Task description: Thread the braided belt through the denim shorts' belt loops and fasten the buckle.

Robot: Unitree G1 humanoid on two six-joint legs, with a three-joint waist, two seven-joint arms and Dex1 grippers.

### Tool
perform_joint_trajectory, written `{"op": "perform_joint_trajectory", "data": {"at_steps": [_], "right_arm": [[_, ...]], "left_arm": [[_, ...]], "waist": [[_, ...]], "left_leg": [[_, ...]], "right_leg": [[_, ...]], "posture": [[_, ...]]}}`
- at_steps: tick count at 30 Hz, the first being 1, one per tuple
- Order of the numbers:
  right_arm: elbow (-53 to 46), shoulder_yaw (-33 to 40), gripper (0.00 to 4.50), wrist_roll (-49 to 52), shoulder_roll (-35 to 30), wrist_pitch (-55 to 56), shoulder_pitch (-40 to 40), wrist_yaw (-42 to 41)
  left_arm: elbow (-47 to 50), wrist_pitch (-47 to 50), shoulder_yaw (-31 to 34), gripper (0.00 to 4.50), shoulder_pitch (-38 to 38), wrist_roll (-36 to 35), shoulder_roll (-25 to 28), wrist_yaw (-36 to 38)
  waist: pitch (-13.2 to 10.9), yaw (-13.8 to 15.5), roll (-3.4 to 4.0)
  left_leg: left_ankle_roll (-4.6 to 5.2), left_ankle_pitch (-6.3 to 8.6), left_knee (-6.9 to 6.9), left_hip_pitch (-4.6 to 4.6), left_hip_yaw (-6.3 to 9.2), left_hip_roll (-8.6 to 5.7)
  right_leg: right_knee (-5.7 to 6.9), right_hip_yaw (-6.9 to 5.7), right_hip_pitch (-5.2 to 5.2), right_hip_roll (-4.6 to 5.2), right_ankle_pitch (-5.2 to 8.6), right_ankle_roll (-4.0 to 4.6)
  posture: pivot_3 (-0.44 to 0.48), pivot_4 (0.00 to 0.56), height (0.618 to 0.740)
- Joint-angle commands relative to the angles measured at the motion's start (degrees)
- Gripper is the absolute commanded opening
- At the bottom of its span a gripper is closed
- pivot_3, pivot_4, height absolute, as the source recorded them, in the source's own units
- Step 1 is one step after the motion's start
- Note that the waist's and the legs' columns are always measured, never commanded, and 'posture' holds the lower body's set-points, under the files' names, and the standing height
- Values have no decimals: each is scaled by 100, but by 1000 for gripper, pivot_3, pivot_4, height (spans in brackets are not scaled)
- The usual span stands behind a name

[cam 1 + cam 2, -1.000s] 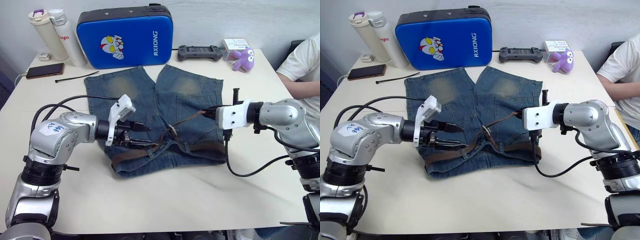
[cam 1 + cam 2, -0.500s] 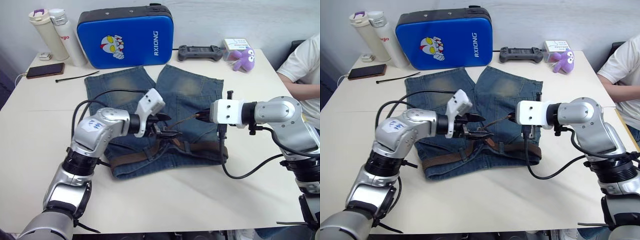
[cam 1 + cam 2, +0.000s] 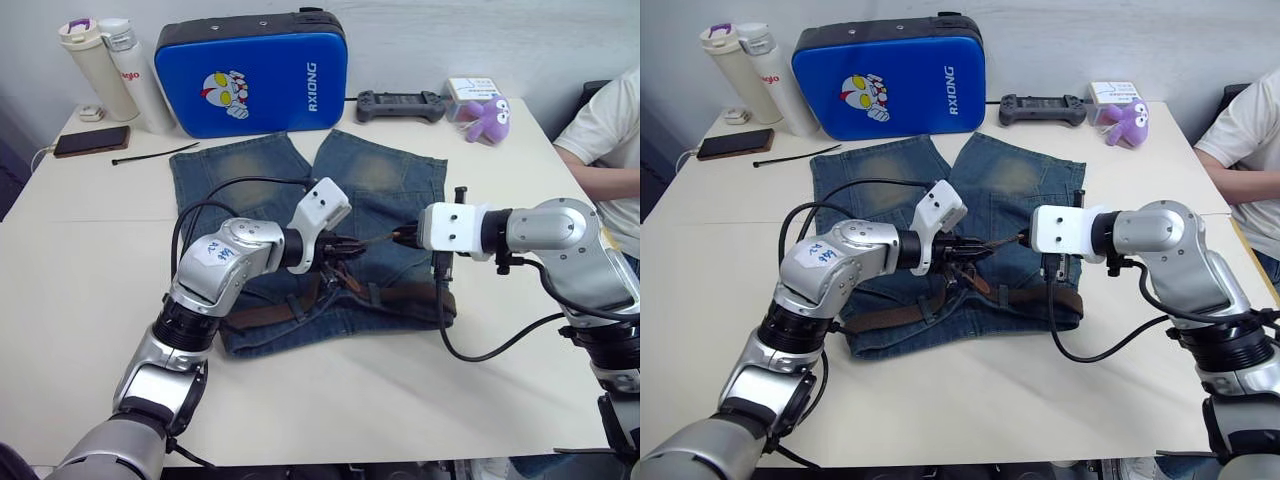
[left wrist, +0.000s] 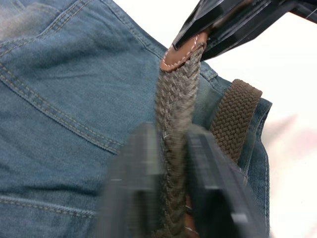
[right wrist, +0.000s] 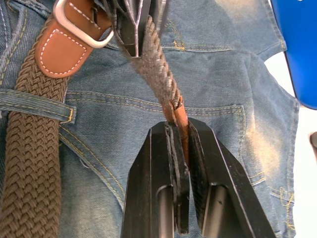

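Woven brown braided belt (image 5: 156, 67) pinched by both grippers, left gripper (image 4: 171, 163) & right gripper (image 5: 178, 144).

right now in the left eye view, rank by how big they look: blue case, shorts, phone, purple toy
1. shorts
2. blue case, not far behind, though it sits farther from the camera
3. phone
4. purple toy, close to the phone, so those two are unsure
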State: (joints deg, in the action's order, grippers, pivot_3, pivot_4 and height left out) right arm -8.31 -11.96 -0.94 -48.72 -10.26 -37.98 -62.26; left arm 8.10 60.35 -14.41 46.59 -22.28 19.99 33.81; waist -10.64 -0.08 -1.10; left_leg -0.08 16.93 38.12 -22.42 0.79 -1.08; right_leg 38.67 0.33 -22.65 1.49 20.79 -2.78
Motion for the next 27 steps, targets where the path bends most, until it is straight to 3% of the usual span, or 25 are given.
{"op": "perform_joint_trajectory", "data": {"at_steps": [1, 3, 8, 12, 16, 20, 25, 27], "right_arm": [[-279, 198, 0, 104, 86, -66, -97, 109], [-361, 315, 0, 291, 202, -291, -100, 143], [-896, 773, 2111, 1208, 267, -1618, 38, 22], [-1365, 1347, 3980, 2234, 185, -3237, 313, 106], [-1483, 1655, 3980, 3002, 515, -4175, 660, 408], [-1102, 1642, 2614, 3104, 1019, -4294, 738, 899], [-478, 1465, 59, 3252, 1574, -4465, 565, 1225], [-332, 1315, 23, 3316, 1764, -4473, 523, 1208]], "left_arm": [[108, 159, 68, 56, 67, -33, 8, -6], [101, 244, 118, 56, 41, -51, 10, -24], [-2, 646, 677, 0, -12, -232, -189, -273], [-125, 1446, 2059, 0, 35, -723, -878, -870], [-2, 2436, 3399, 0, 171, -1152, -1789, -1411], [235, 3186, 4047, 0, 158, -1550, -2352, -1673], [406, 3215, 4314, 0, -195, -2202, -2488, -2269], [453, 3215, 4428, 0, -237, -2340, -2379, -2473]], "waist": [[0, -1, 0], [0, -5, 0], [0, 11, 0], [-1, 32, -1], [-1, 19, -2], [-2, -1, -4], [-2, -5, -4], [-2, -8, -5]], "left_leg": [[0, 0, 0, 0, 0, 0], [0, 0, 0, 0, 0, 0], [0, 0, 0, -1, 4, 0], [0, 0, 2, -2, 6, 0], [2, 1, 1, -3, 7, 0], [0, 0, 2, -2, 2, 0], [-2, 0, 1, 2, 0, 0], [-3, 0, 0, 2, -1, 1]], "right_leg": [[0, 0, 0, 0, 0, 0], [1, 0, 0, 0, 0, 0], [3, -3, 0, 0, 0, 0], [-1, -6, 3, 2, 0, 0], [2, -7, 5, 2, 0, 0], [3, -6, 4, 1, 0, -1], [4, -4, 3, 1, -1, -2], [12, -3, 2, 0, -1, -2]], "posture": [[0, 150, 740], [0, 150, 740], [0, 150, 740], [0, 150, 740], [0, 150, 740], [0, 150, 740], [0, 150, 740], [0, 150, 740]]}}
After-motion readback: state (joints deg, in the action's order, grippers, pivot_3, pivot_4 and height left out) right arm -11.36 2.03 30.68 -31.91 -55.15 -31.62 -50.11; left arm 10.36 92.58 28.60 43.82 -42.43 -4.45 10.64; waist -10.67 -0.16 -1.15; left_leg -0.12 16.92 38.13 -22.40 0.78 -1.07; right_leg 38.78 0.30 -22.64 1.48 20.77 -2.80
